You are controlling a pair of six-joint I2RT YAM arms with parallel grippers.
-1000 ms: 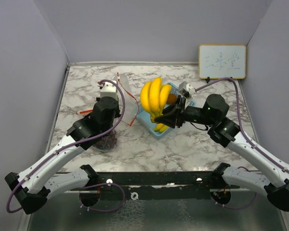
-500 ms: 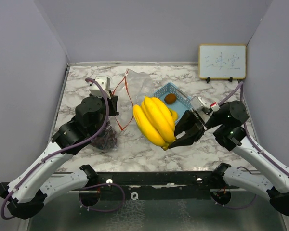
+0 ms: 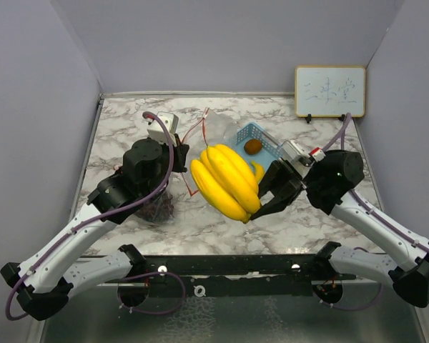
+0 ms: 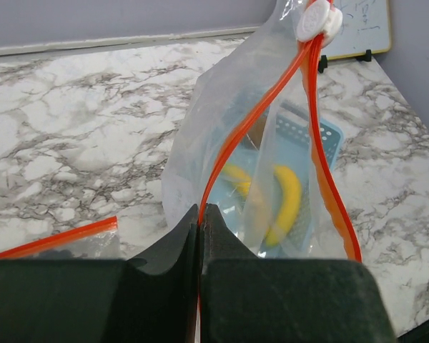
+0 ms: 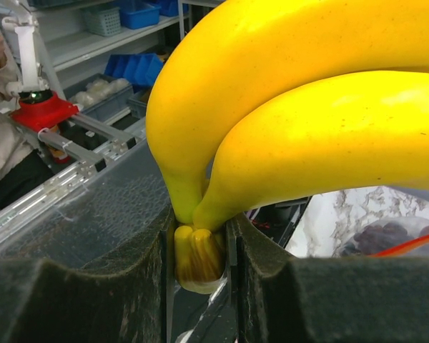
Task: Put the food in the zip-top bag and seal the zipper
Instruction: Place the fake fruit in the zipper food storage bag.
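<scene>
A big bunch of yellow bananas (image 3: 225, 182) hangs above the table, and my right gripper (image 3: 261, 204) is shut on its stem (image 5: 199, 254). The clear zip-top bag (image 3: 209, 132) stands to its left with its mouth held up. My left gripper (image 3: 177, 153) is shut on the bag's orange zipper strip (image 4: 204, 193), and the white slider (image 4: 318, 20) sits at the strip's top end. A dark purple grape cluster (image 3: 159, 208) lies under clear plastic below the left arm, also seen in the right wrist view (image 5: 386, 236). A small round brown fruit (image 3: 253, 146) rests in the blue basket.
The blue mesh basket (image 3: 244, 133) stands behind the bananas with two bananas at its near side. A small whiteboard (image 3: 329, 91) leans at the back right wall. Grey walls close in the marble table (image 3: 121, 121) on three sides.
My right gripper has carried the bananas from over the basket toward the near side, close to the bag. My left gripper has raised the bag's edge and shifted it right.
</scene>
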